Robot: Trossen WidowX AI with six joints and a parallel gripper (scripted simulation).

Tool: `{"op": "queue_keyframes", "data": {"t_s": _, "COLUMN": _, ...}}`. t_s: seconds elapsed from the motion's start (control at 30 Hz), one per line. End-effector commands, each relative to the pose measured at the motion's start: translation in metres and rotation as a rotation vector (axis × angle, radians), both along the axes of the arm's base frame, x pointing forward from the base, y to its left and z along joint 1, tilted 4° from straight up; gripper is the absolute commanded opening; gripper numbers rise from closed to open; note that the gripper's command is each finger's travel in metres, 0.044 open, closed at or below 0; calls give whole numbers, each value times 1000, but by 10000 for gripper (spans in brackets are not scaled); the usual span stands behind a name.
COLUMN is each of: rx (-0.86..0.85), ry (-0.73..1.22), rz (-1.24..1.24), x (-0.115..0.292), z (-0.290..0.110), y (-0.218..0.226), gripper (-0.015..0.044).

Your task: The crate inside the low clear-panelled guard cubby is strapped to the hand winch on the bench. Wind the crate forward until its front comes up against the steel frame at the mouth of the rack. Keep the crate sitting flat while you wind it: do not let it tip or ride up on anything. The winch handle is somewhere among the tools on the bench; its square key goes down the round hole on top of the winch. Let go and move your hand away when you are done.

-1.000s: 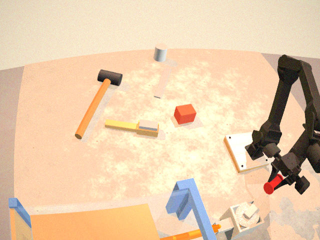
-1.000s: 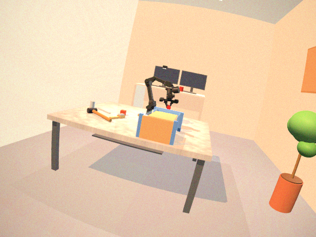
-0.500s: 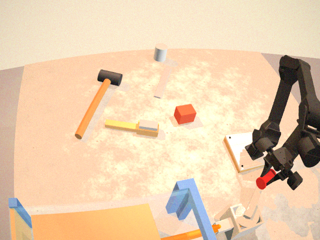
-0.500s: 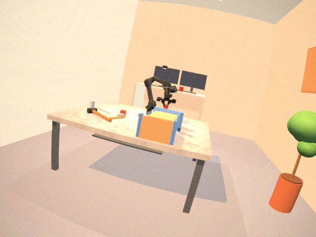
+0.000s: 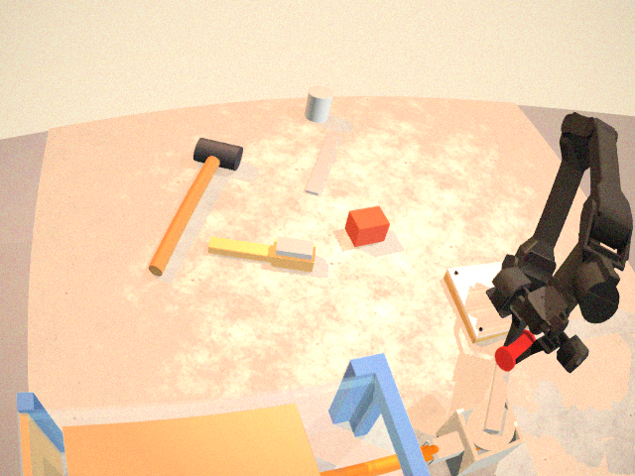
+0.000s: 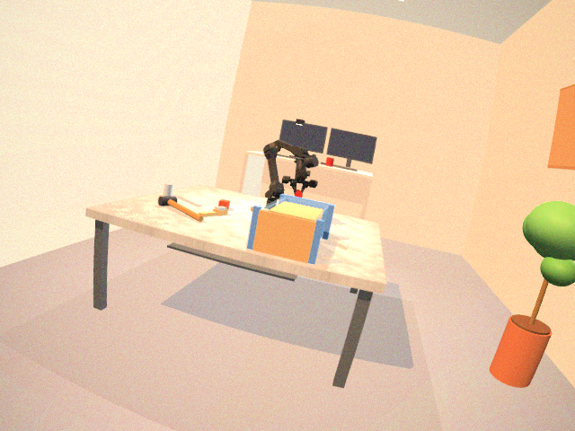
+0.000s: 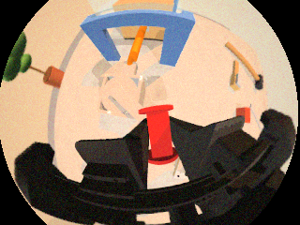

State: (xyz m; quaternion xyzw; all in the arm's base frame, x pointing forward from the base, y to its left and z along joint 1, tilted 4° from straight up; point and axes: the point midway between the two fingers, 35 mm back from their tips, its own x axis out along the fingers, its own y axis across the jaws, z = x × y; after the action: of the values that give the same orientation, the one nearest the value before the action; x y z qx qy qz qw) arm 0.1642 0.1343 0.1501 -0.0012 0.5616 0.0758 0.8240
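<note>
My gripper (image 5: 522,346) (image 6: 298,192) (image 7: 156,120) is shut on the red grip (image 5: 506,358) (image 7: 159,127) of the winch handle. The handle's pale crank arm (image 5: 495,402) (image 7: 120,106) reaches from the grip over the top of the pale winch (image 5: 489,457). The key and its hole are hidden. An orange strap (image 5: 371,467) (image 7: 137,44) runs from the winch through the blue frame (image 5: 397,405) (image 7: 136,19) toward the orange crate (image 5: 190,442) (image 6: 283,233). The crate looks flat, with a gap between its front and the frame.
A black-headed mallet (image 5: 186,212), a yellow-handled tool (image 5: 240,247), a red block (image 5: 367,226), a grey cylinder (image 5: 318,104) and a pale flat strip (image 5: 322,164) lie or stand on the bench. The arm's white base plate (image 5: 463,278) is behind the winch.
</note>
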Motion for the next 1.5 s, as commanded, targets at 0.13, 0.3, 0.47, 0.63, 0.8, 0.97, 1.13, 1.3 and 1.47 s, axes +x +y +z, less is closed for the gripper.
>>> {"op": "queue_keyframes", "data": {"t_s": 0.13, "rx": -20, "ry": -16, "rz": -21, "x": 16, "z": -6, "y": -11, "gripper": 0}}
{"op": "queue_keyframes", "data": {"t_s": 0.3, "rx": -21, "ry": -16, "rz": -21, "x": 24, "z": -6, "y": -14, "gripper": 0}}
{"op": "queue_keyframes", "data": {"t_s": 0.47, "rx": -21, "ry": -17, "rz": -21, "x": 30, "z": -7, "y": -17, "gripper": 0}}
{"op": "queue_keyframes", "data": {"t_s": 0.63, "rx": -21, "ry": -18, "rz": -21, "x": 38, "z": -7, "y": -20, "gripper": 0}}
{"op": "queue_keyframes", "data": {"t_s": 0.8, "rx": -22, "ry": -18, "rz": -21, "x": 46, "z": -8, "y": -22, "gripper": 0}}
{"op": "queue_keyframes", "data": {"t_s": 0.97, "rx": -22, "ry": -19, "rz": -21, "x": 54, "z": -8, "y": -23, "gripper": 0}}
{"op": "queue_keyframes", "data": {"t_s": 1.13, "rx": -22, "ry": -20, "rz": -21, "x": 62, "z": -8, "y": -24, "gripper": 0}}
{"op": "queue_keyframes", "data": {"t_s": 1.3, "rx": -22, "ry": -20, "rz": -21, "x": 70, "z": -9, "y": -23, "gripper": 0}}
{"op": "queue_keyframes", "data": {"t_s": 1.47, "rx": -22, "ry": -21, "rz": -21, "x": 78, "z": -9, "y": -23, "gripper": 0}}
